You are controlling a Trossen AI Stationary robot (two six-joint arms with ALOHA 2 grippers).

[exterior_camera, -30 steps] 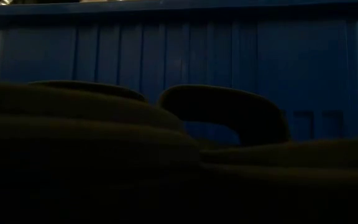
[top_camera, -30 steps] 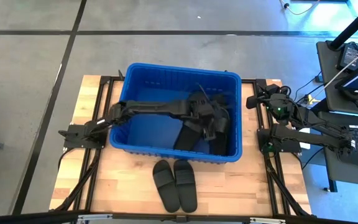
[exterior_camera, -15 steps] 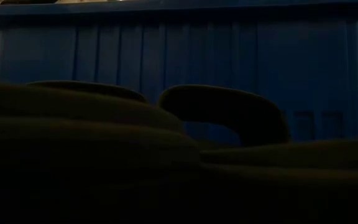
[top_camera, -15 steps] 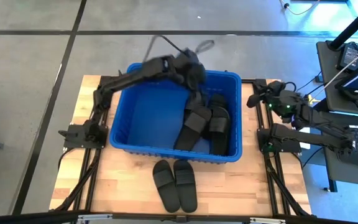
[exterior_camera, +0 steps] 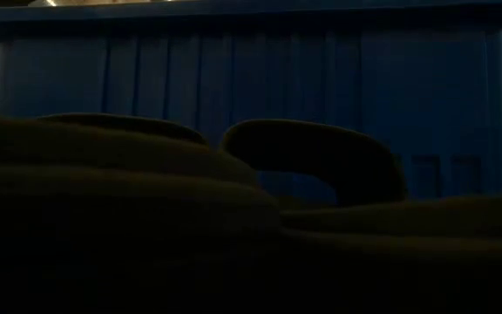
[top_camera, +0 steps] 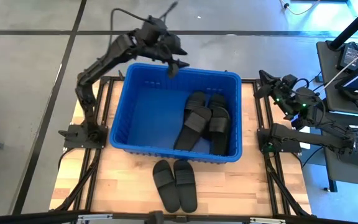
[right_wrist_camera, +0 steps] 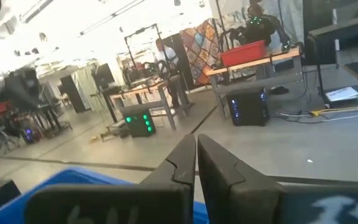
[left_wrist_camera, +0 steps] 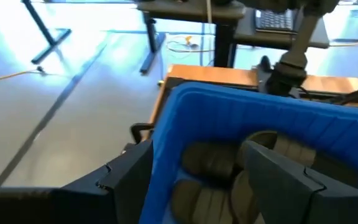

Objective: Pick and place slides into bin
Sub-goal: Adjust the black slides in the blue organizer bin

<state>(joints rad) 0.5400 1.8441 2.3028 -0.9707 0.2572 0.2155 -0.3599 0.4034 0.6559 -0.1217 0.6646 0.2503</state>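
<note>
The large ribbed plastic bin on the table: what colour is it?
Bright blue bin; the high view shows it best.

The bin [top_camera: 129, 118] is sitting at the middle of the table [top_camera: 247, 186], with slides [top_camera: 202, 119] lying inside it toward its right side. Two more slides [top_camera: 174, 184] are lying side by side on the table just in front of the bin's near wall. The left gripper [top_camera: 178, 64] is hanging above the bin's far rim, while the right gripper [top_camera: 261, 79] is waiting off to the bin's right.

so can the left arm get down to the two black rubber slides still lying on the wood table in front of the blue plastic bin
Probably yes: the left gripper is open and empty above the blue plastic bin, and nothing covers the two black rubber slides.
</note>
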